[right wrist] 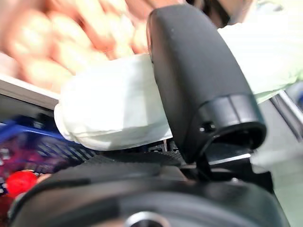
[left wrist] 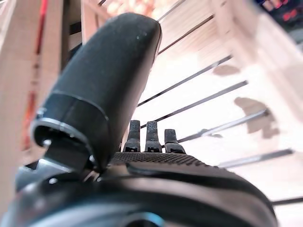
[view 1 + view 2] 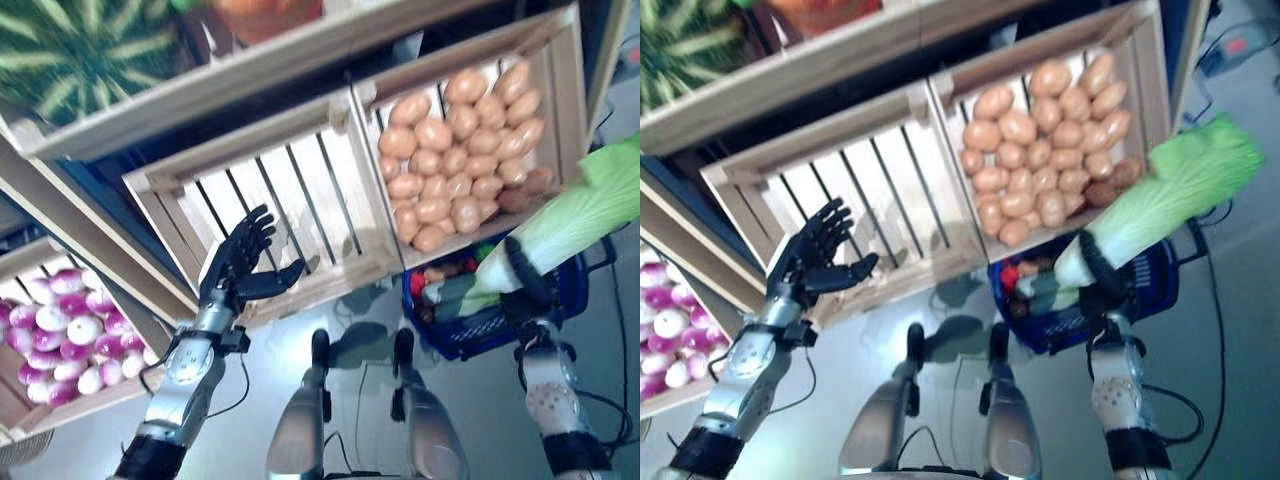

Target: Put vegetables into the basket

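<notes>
My right hand is shut on a long napa cabbage, white at its base and green at its leafy top, held tilted above the blue basket. In the right wrist view my thumb presses across the cabbage's white base. The basket stands on the floor below the potato crate and holds some vegetables, partly hidden by the cabbage. My left hand is open in front of the empty wooden crate; its straight fingers show in the left wrist view, holding nothing.
A wooden crate of potatoes sits right of the empty crate. Lower left is a crate of purple-white turnips. A watermelon lies on the upper shelf. Grey floor lies below the crates.
</notes>
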